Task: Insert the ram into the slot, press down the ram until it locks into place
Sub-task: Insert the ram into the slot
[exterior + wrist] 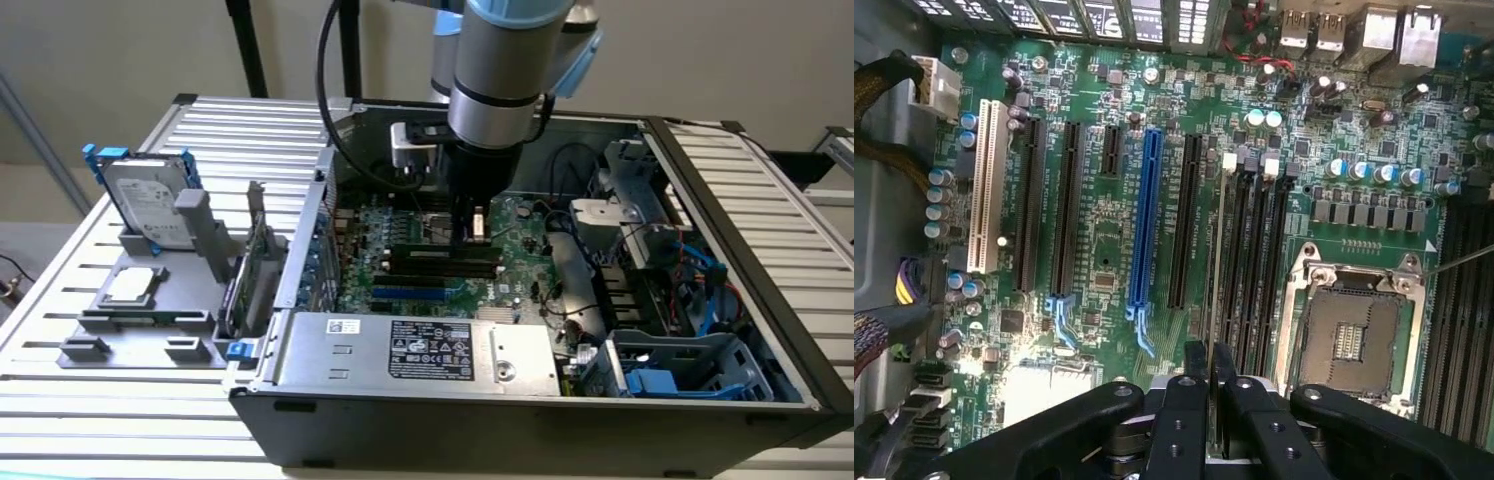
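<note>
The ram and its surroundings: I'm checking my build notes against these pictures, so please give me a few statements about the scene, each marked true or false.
1. The claw holds the ram edge-on between its fingers. True.
2. A cooler covers the processor socket. False: the socket lies uncovered, with nothing mounted on it.
3. A hard drive stands in a grey holder to the exterior view's left of the case. True.
4. A card sits in the long blue slot. False: that slot is empty.
</note>
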Available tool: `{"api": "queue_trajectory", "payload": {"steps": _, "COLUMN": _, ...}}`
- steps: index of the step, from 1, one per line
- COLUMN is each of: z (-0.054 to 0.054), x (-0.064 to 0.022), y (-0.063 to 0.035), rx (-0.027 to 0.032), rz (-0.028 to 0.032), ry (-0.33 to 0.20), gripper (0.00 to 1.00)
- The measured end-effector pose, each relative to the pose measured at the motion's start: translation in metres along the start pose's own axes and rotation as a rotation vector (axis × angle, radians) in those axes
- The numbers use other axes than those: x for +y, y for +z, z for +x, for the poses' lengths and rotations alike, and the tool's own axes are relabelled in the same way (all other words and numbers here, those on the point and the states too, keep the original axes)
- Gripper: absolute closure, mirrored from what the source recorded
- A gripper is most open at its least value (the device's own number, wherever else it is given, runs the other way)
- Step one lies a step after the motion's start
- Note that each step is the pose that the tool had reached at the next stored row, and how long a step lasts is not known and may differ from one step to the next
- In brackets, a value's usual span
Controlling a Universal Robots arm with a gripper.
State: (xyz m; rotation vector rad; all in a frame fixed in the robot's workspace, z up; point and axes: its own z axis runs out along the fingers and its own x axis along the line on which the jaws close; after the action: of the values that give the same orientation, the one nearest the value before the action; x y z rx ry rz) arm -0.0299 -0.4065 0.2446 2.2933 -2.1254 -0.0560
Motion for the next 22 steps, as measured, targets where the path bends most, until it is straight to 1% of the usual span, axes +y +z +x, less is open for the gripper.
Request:
{"api": "queue_trajectory", "payload": {"steps": 3, "z": 0.0005, "x": -0.0001, "y": 0.0042, "rx": -0.0002, "rz": 0.0002, "ry": 0.0, "gripper": 0.87}}
{"api": "queue_trajectory", "payload": {"steps": 13, "z": 0.0003, "x": 0.0006, "y": 0.0066, "rx": -0.0005, "rz": 0.0003, "ry": 0.005, "gripper": 0.87}}
{"api": "queue_trajectory", "payload": {"steps": 19, "z": -0.0005, "x": 0.0011, "y": 0.0085, "rx": -0.0033, "rz": 0.0008, "ry": 0.011, "gripper": 0.87}}
{"api": "queue_trajectory", "payload": {"steps": 22, "z": -0.0005, "x": 0.0011, "y": 0.0105, "rx": -0.0032, "rz": 0.0007, "ry": 0.011, "gripper": 0.87}}
